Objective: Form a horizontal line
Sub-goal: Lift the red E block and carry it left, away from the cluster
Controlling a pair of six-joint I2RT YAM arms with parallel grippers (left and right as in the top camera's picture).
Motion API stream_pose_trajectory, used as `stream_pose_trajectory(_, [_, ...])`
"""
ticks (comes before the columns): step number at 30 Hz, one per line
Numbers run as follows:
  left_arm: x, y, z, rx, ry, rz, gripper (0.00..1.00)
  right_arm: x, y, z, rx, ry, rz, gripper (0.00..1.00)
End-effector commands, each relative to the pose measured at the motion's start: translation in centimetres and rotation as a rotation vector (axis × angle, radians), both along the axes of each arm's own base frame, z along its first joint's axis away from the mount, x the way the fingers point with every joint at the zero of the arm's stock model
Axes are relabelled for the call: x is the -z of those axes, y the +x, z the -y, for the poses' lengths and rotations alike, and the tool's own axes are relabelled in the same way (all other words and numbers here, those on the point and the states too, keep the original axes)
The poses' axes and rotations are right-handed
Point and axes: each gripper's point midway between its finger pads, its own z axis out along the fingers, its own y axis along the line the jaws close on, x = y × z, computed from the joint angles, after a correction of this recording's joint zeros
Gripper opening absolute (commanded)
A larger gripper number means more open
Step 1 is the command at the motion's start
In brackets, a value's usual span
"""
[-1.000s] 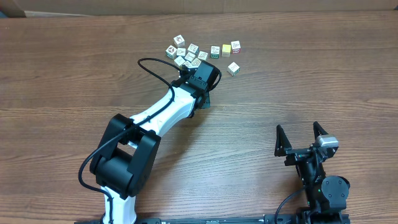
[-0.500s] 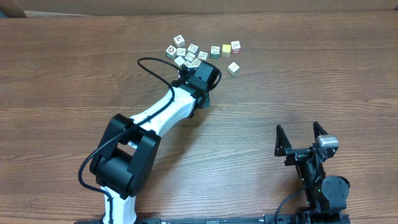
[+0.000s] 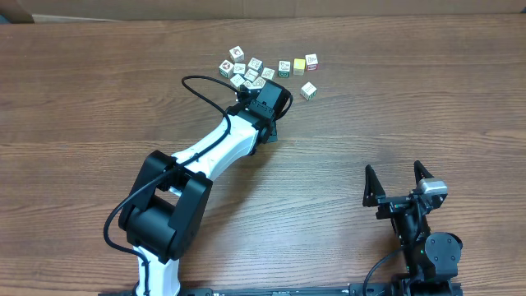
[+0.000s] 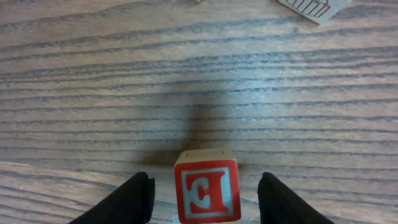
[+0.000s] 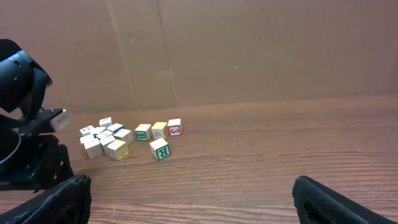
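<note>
Overhead, the left arm (image 3: 218, 152) reaches the near edge of the cube bunch (image 3: 246, 76), its wrist covering its tool; the horizontal line (image 3: 298, 65), three cubes, lies just right of the bunch. The right gripper (image 3: 400, 185) sits well apart, jaws wide. Only the left wrist view shows the left gripper (image 4: 205, 186) spread, fingers (image 4: 137, 202) clear of a red-framed letter cube (image 4: 207, 193) standing on the table (image 4: 186, 74): a release, I judge. Next, lift straight off without nudging it. The right wrist view gives the line side-on.
</note>
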Motion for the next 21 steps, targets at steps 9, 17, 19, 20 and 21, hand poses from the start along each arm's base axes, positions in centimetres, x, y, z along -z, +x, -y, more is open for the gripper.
stream_pose_trajectory(9, [1.9, -0.4, -0.3, 0.005, 0.041, -0.026, 0.40, 0.2, 0.0, 0.3, 0.014, -0.007, 0.002, 1.00])
stream_pose_trajectory(17, [1.9, -0.4, -0.3, 0.006, 0.042, -0.026, 0.31, 0.2, 0.0, 0.3, 0.014, -0.007, 0.002, 1.00])
stream_pose_trajectory(19, [1.9, -0.4, -0.3, 0.012, 0.044, -0.026, 0.30, 0.2, 0.0, 0.3, 0.014, -0.007, 0.002, 1.00])
stream_pose_trajectory(20, [1.9, -0.4, -0.3, 0.012, 0.045, -0.026, 0.30, 0.2, 0.0, 0.3, 0.014, -0.007, 0.002, 1.00])
stream_pose_trajectory(21, [1.9, -0.4, -0.3, 0.013, 0.044, -0.026, 0.30, 0.2, 0.0, 0.3, 0.014, -0.007, 0.002, 1.00])
